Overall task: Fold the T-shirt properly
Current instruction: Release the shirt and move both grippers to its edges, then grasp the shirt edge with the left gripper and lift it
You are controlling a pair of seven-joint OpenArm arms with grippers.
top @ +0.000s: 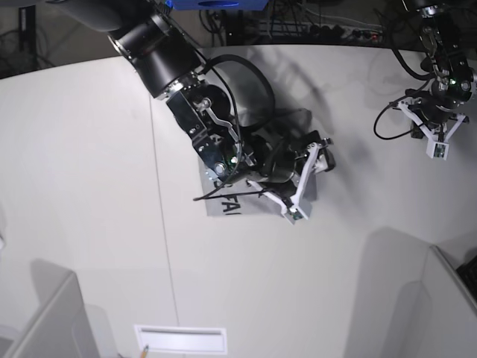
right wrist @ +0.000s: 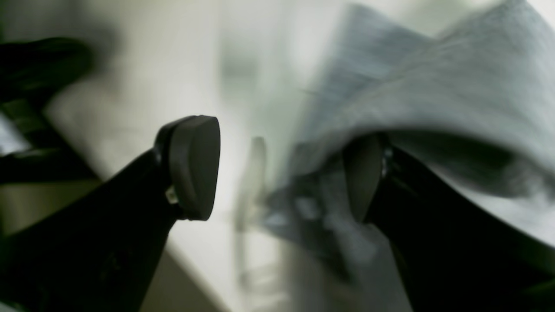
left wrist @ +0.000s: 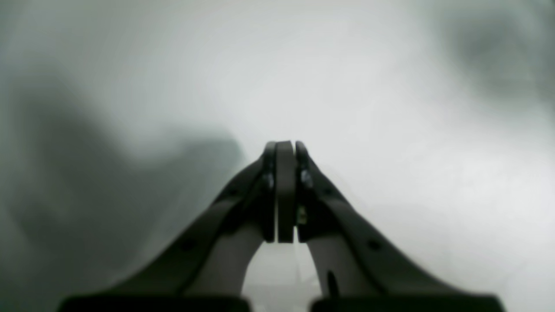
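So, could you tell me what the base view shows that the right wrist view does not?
Only the base view shows the black lettering on the T-shirt and the left gripper, shut and off to the side. Only the right wrist view shows the right gripper open, grey cloth draped over one finger. Both show the T-shirt and the right gripper at it.

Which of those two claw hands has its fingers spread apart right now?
The right gripper, over the grey T-shirt at the table's middle. Its fingers stand wide apart; the left gripper, off by itself, is pinched shut.
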